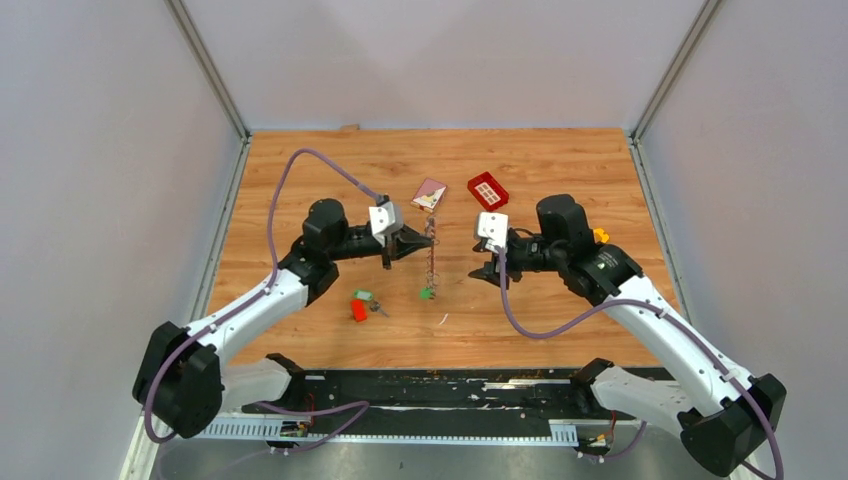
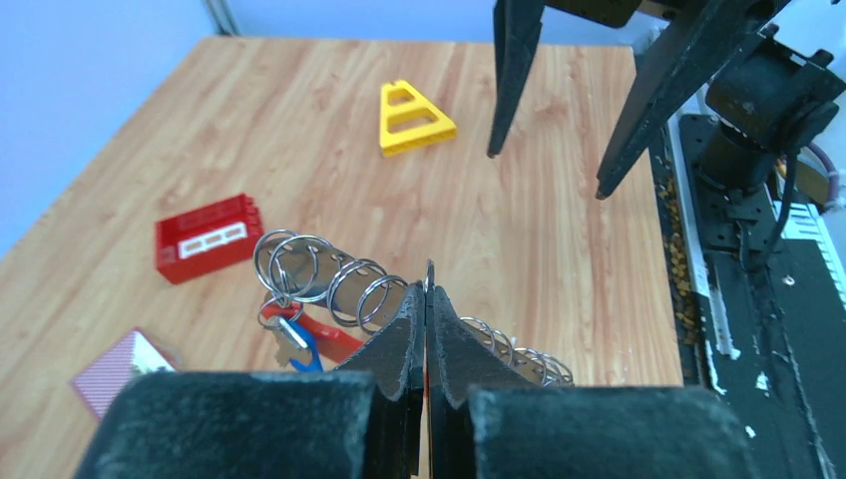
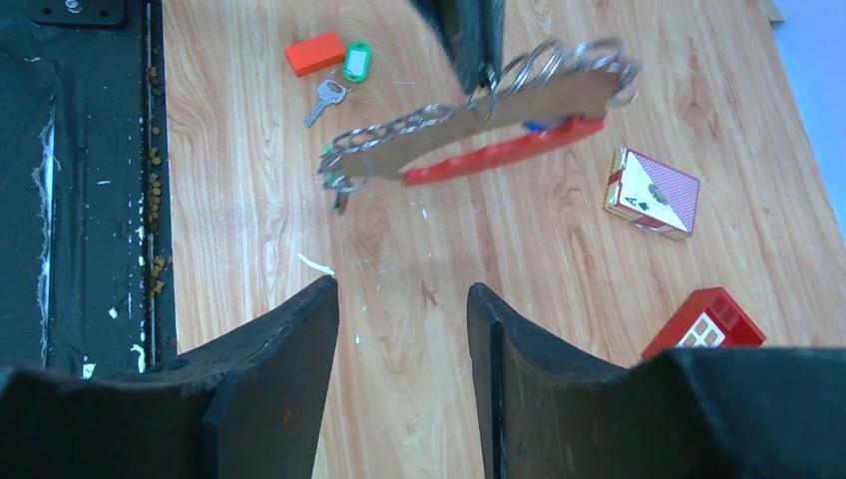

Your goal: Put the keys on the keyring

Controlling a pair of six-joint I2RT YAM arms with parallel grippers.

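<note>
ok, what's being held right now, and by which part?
Left gripper: jaws pinch the keyring on a ring mid-chain. Right gripper: jaws open, empty.

The top view looks down from behind on the whole table [image 1: 300,170]; wrist views, close behind left claw [image 2: 427,299] and right claw [image 3: 401,289], face each other across the keyring [image 3: 449,140].

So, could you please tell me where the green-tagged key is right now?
In the top view the green-tagged key lies left of centre, beside the red block, left of the keyring held by the left claw.
</note>
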